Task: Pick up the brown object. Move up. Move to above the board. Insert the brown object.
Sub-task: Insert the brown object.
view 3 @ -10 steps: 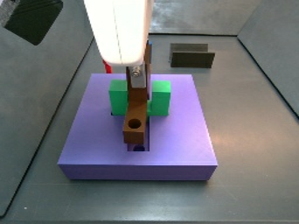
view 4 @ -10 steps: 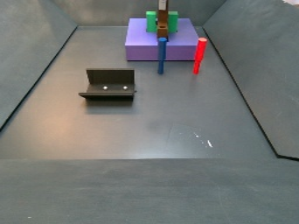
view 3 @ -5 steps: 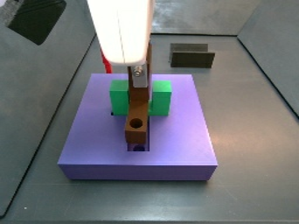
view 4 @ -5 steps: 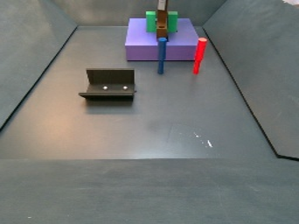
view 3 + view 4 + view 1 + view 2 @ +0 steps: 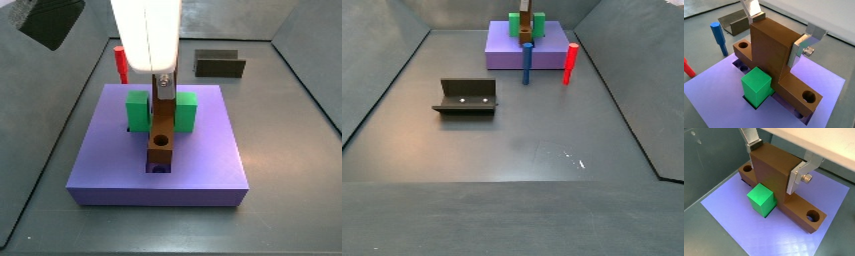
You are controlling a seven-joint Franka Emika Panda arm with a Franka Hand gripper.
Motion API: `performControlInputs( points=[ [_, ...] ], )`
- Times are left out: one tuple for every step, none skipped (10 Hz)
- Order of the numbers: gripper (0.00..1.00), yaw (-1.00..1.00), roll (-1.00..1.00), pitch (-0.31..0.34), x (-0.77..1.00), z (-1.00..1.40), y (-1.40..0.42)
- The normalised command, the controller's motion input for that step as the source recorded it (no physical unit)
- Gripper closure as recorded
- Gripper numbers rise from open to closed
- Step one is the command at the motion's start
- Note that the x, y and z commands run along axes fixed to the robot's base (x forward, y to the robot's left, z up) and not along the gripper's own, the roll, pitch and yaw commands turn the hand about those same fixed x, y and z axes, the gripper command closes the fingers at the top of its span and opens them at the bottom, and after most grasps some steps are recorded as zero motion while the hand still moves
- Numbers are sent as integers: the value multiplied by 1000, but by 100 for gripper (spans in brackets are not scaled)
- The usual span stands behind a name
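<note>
The board (image 5: 201,160), a thick matte lavender square slab, fills the middle of a side view, sitting flat on the grey floor. Over it stands the hand (image 5: 777,32), its flat silver finger plates (image 5: 799,177) pinching the brown object (image 5: 774,50) on two opposite faces. That piece is orange-brown, wooden-looking, a tall bar held upright with a crosspiece low down carrying round holes at each end (image 5: 812,217). In both wrist views the crosspiece is held above the board's surface, over the groove. In a side view the bar (image 5: 162,135) runs along the board's centre line, a hole showing near its lower end.

Just beside it, a glossy green block (image 5: 757,86) stands on the board, touching the brown piece. The dark L-shaped fixture (image 5: 466,97) sits well apart on the floor. A red cylinder (image 5: 571,63) stands upright beside the board, and a slim blue peg (image 5: 719,37) stands at the board's edge.
</note>
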Motion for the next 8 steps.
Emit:
performControlInputs(
  points=[
    [100,0,53,49,237,-6,-54],
    [100,0,46,50,269,0,-63],
    [100,0,41,49,286,0,-71],
    [100,0,41,43,286,-3,-77],
    [100,0,39,37,286,-3,-80],
    [100,0,36,31,277,-9,-77],
    [100,0,39,27,257,-11,-74],
    [100,0,37,26,251,-11,-71]
  ],
)
